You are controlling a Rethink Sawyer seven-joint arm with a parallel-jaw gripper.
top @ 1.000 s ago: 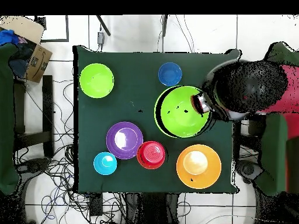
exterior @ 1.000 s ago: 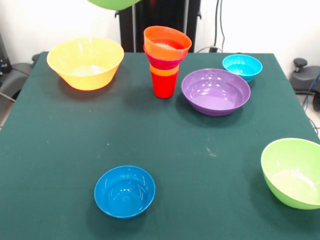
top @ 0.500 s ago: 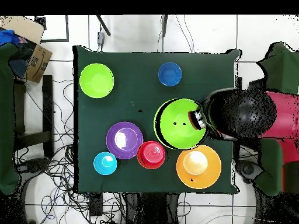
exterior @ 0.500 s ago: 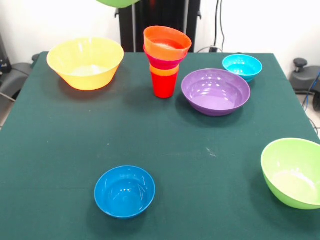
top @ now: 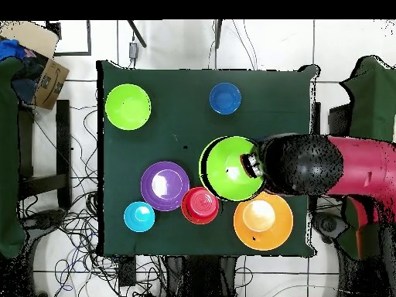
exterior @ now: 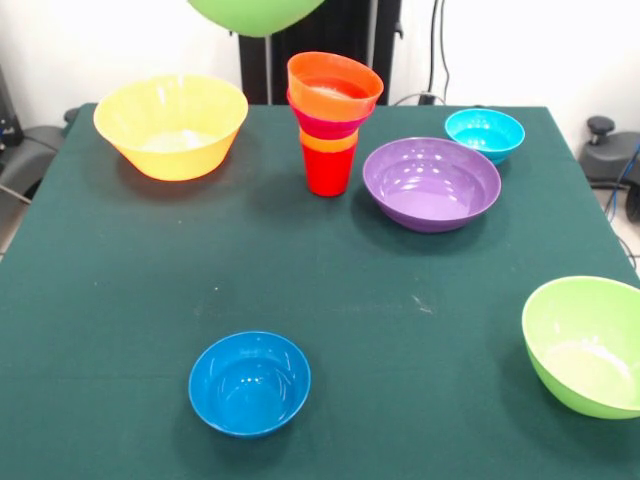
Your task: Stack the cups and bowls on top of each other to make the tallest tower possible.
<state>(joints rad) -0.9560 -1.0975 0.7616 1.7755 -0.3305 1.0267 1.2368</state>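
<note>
The tower (exterior: 330,120) stands at the table's far middle: a red cup at the base, an orange cup, a pink bowl and an orange bowl on top; from above the tower (top: 200,205) shows as a red disc. A lime green bowl (exterior: 255,12) hangs in the air at the top edge, left of the tower. In the overhead view my gripper (top: 251,164) grips the rim of this lime green bowl (top: 228,168), which overlaps the tower's edge. The front view does not show the gripper.
On the table lie a yellow-orange bowl (exterior: 170,125), a purple bowl (exterior: 431,183), a light blue bowl (exterior: 484,133), a dark blue bowl (exterior: 249,382) and a second lime green bowl (exterior: 588,345). A cardboard box (top: 42,66) stands off the table.
The arm has carried the lime green bowl toward the tower. In the front view the bowl now shows lower and further right.
</note>
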